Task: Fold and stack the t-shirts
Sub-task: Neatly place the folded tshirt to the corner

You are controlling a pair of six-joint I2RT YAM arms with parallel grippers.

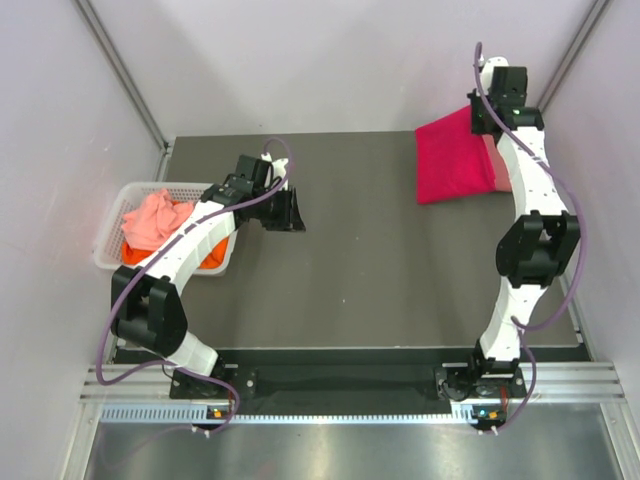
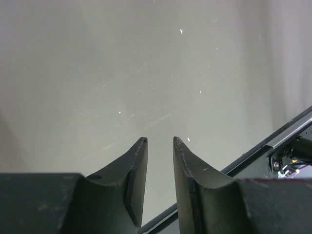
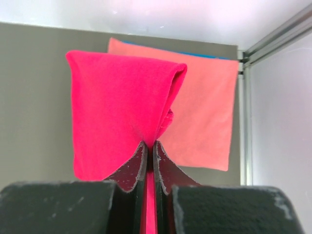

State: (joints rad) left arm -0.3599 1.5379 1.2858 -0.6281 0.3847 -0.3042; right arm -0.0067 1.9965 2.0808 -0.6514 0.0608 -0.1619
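Observation:
My right gripper (image 3: pixel 150 144) is shut on a fold of the bright magenta-red t-shirt (image 3: pixel 117 107), which hangs from the fingers. Under it a folded salmon t-shirt (image 3: pixel 207 112) lies flat at the table's back right corner. In the top view the magenta-red t-shirt (image 1: pixel 450 158) covers most of the salmon t-shirt (image 1: pixel 490 166), with the right gripper (image 1: pixel 483 130) at its far right edge. My left gripper (image 2: pixel 160 141) is open with nothing between its fingers, above bare table. It shows in the top view as the left gripper (image 1: pixel 287 212), just right of the basket.
A white slotted basket (image 1: pixel 150 187) at the table's left edge holds a crumpled pink shirt (image 1: pixel 155 218) and an orange one (image 1: pixel 212 260). A thin blue edge (image 3: pixel 146 45) shows behind the salmon shirt. Walls and metal posts (image 3: pixel 246 112) close in the back right corner.

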